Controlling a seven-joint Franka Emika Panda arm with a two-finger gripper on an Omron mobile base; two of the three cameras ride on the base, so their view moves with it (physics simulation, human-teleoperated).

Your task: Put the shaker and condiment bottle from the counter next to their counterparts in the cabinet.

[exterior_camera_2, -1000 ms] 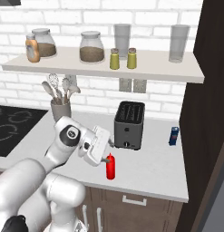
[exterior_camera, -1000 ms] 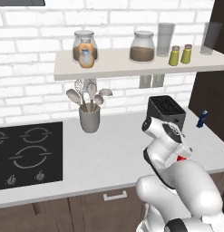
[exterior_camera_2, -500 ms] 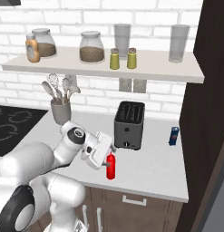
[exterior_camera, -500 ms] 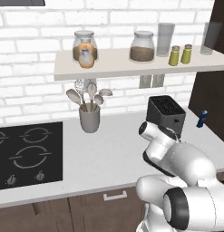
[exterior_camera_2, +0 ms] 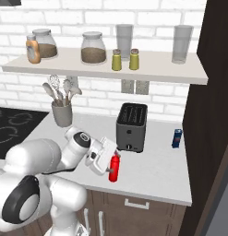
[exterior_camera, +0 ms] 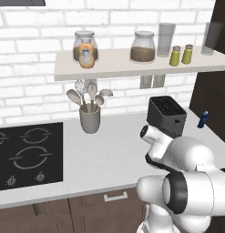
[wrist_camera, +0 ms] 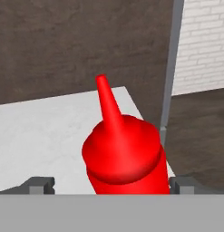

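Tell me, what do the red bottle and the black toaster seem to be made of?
The red bottle looks like smooth, slightly glossy plastic: one even colour with soft highlights on its shoulder and a moulded pointed nozzle. The toaster seems to be matte black plastic or painted metal; it shows hardly any shine, so the look leaves that open.

Black toaster [exterior_camera_2: 131, 127] on counter [exterior_camera_2: 161, 170]; blue bottle [exterior_camera_2: 177, 138] right; utensil crock [exterior_camera_2: 63, 114] left; stovetop [exterior_camera: 27, 154].

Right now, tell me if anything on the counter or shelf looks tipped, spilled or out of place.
Nothing stands out. The red bottle stands upright near the counter's front edge, between the open hand's fingertips. The two shakers and orange bottle stand upright on the shelf. No spills.
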